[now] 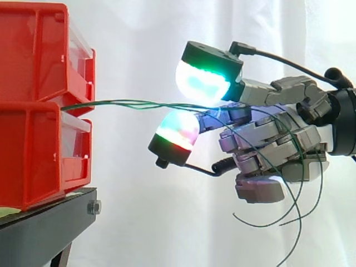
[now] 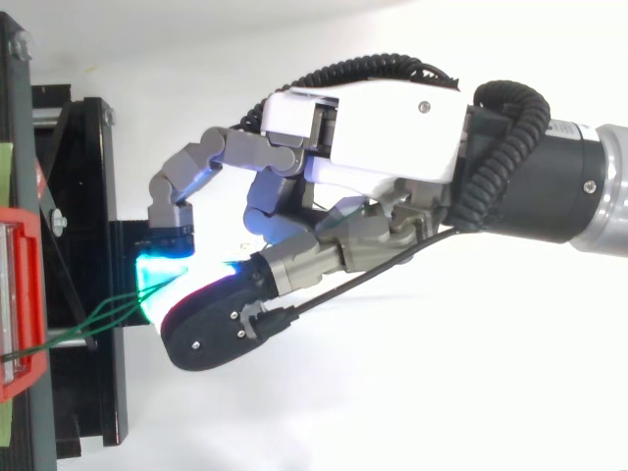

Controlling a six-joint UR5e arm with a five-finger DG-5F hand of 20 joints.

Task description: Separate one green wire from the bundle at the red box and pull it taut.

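Note:
Two stacked red bins (image 1: pixel 33 100) stand at the left on a black stand (image 1: pixel 44 222). A bundle of thin green wires (image 1: pixel 133 104) comes out between the bins and runs right, nearly level and slightly bowed, spreading a little as it goes. My hand (image 1: pixel 267 144) reaches in from the right and is shut on the wires, which pass between a green-white glowing pad above and a red-pink glowing pad below. Behind the pinch the loose wire ends (image 1: pixel 295 211) curl down past the palm. From above, the wires (image 2: pixel 98 319) fan from the red bin (image 2: pixel 20 294) to the glowing fingertips of the hand (image 2: pixel 373 128).
A white curtain hangs behind everything. The black stand (image 2: pixel 88 196) juts out under the bins toward the hand, just below and left of the fingertips. There is open space below and to the right of the hand.

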